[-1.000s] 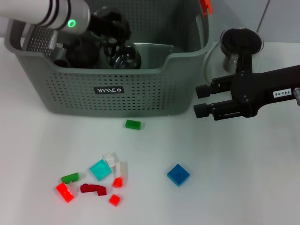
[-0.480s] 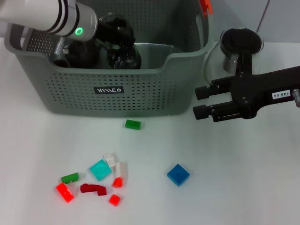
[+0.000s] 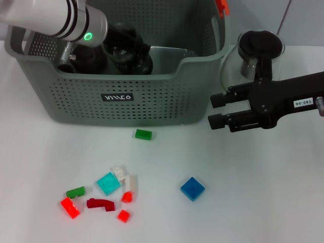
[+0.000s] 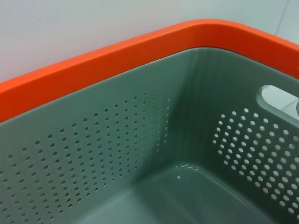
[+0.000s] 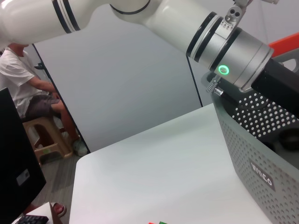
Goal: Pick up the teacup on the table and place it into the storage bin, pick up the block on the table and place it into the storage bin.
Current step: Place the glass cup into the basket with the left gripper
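Head camera downward; both wrist cameras near the shared storage bin [image 3: 152,101].

- The left gripper [image 3: 124,48] fills the left half of the bin [image 3: 152,101]; its right half is open.
- The right gripper [image 3: 218,109] hangs just right of the bin, before a pitcher [image 3: 258,50].
- Loose blocks [image 3: 109,185] dot the near table [image 3: 263,202]; its right side is bare.
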